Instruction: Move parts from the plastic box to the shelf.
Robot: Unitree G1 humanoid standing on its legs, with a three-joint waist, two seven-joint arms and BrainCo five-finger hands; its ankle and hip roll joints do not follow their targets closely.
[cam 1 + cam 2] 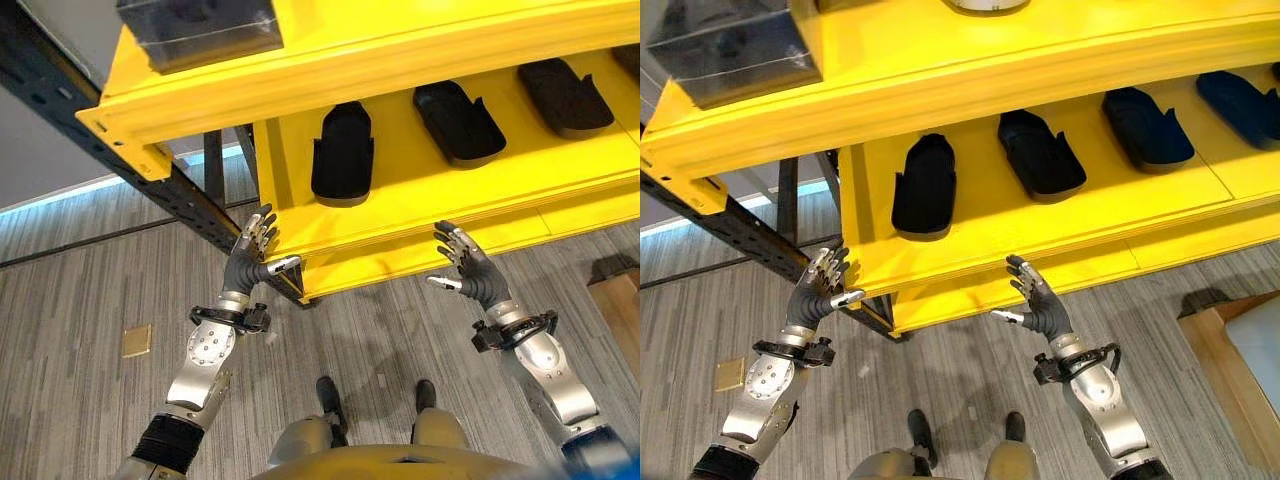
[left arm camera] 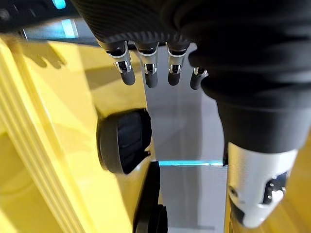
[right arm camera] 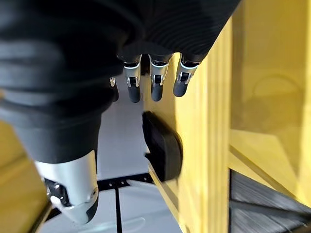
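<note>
- Hands up at the shelf front: left hand (image 1: 256, 252) and right hand (image 1: 466, 265) both raised with fingers spread and relaxed, holding nothing.
- Ahead of and above both hands runs the yellow shelf (image 1: 420, 235), its front lip just past the fingertips; the left hand sits at the shelf's corner post, the right hand further along the same edge.
- Black parts lie on the shelf board beyond the hands: one part (image 1: 342, 153) up past the left hand, a second part (image 1: 458, 122) and more parts up past the right hand, well apart from each other in a row.
- Above those, a dark box (image 1: 196, 28) rests on the upper level.
- My read: this is the gap between a placement and the next pickup, since neither hand carries a part.
- Next move, as I judge it, calls for drawing both arms back from the lip and turning toward the supply of parts, keeping fingers clear of the shelf edge.
</note>
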